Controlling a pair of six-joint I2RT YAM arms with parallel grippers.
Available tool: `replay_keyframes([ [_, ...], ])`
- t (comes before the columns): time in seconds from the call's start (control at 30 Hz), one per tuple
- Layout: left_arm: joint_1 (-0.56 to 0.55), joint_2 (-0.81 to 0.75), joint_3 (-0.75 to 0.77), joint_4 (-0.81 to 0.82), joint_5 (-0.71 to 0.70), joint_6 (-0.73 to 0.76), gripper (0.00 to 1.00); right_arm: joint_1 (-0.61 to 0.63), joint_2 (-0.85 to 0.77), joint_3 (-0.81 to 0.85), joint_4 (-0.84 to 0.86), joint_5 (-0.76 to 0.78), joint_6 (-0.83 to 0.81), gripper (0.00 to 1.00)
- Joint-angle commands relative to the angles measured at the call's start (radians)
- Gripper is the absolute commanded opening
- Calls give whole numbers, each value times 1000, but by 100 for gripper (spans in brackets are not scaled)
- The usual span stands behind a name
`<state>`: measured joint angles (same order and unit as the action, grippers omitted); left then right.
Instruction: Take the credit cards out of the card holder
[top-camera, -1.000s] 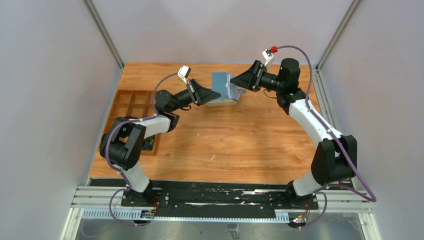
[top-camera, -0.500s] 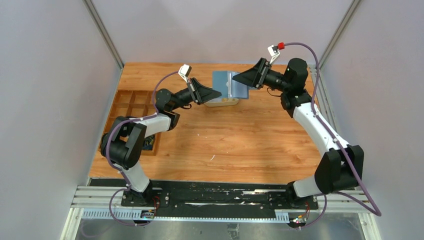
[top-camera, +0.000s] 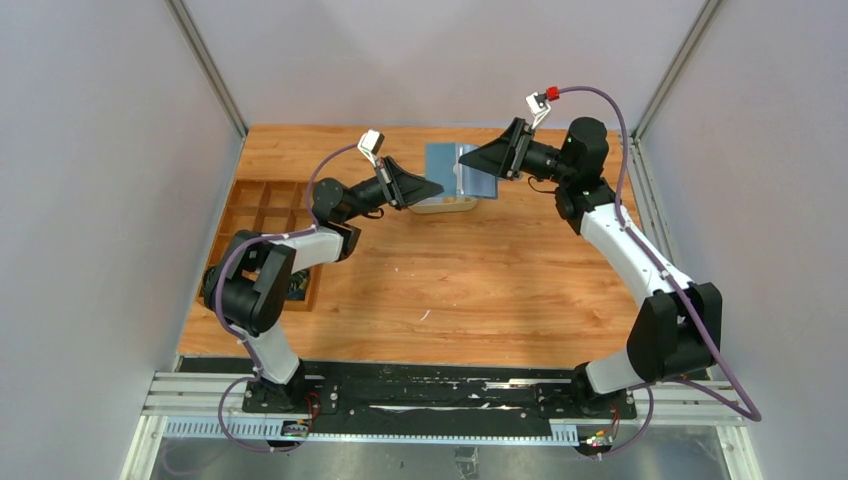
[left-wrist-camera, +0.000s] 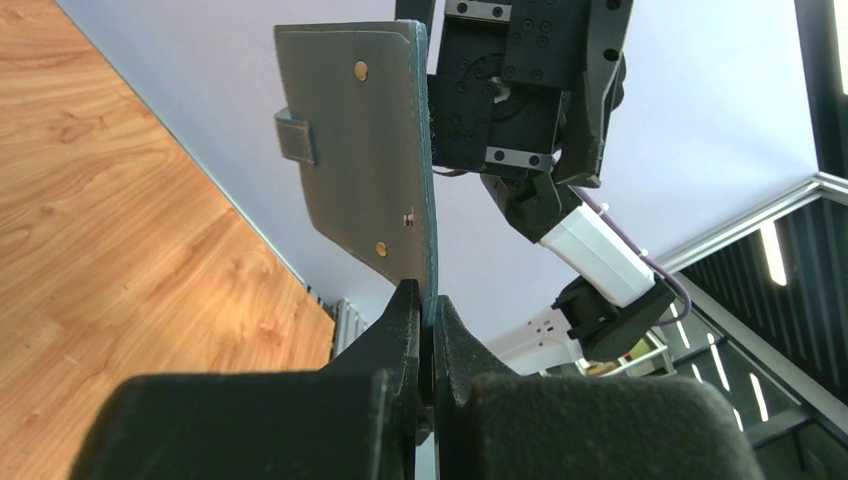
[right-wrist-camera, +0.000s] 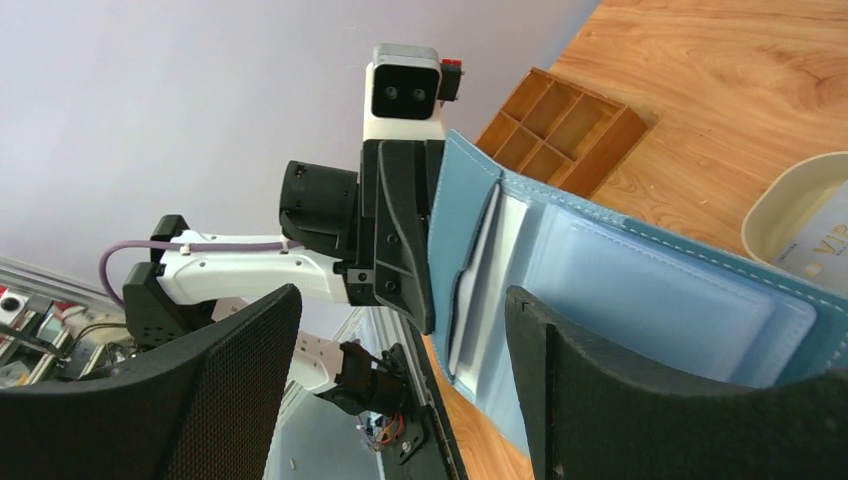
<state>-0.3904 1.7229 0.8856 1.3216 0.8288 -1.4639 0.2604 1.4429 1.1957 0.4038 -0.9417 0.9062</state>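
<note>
A wooden bench (top-camera: 450, 290) is seen from above, with two robot arms reaching from its near edge toward the middle of its far edge. At the left edge sits a brown wooden compartment box (top-camera: 262, 208). The left arm bends in from that side. The left gripper (top-camera: 436, 188) has its fingers pressed together on one edge of the card holder (top-camera: 442, 168) and holds it in the air, open like a book. The left wrist view shows the fingers (left-wrist-camera: 405, 310) pinching the dark teal outer cover, with the snap tab (left-wrist-camera: 295, 137) sticking out at the side. Under the card holder, near the far edge of the bench, rests an oval beige tray (top-camera: 445, 207). A pale printed card (right-wrist-camera: 828, 240) lies inside it. From the right, the right gripper (top-camera: 468, 160) points at the lighter blue pocketed inside of the card holder. Its two fingers stand wide apart and grip nothing. In the right wrist view a whitish credit card (right-wrist-camera: 497, 250) sits upright in an inner pocket by the fold.
</note>
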Motion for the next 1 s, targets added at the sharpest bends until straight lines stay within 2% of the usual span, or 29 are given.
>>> replay_keyframes([
  [0.0, -7, 27, 28, 85, 13, -27, 0, 16, -4, -8, 56, -42, 28, 78],
  [0.47, -7, 26, 28, 106, 13, -42, 0, 75, 54, 14, -26, -44, -14, 78],
  [0.97, -7, 34, 24, 121, 29, -56, 0, 130, 72, 44, -13, -55, 14, 78],
])
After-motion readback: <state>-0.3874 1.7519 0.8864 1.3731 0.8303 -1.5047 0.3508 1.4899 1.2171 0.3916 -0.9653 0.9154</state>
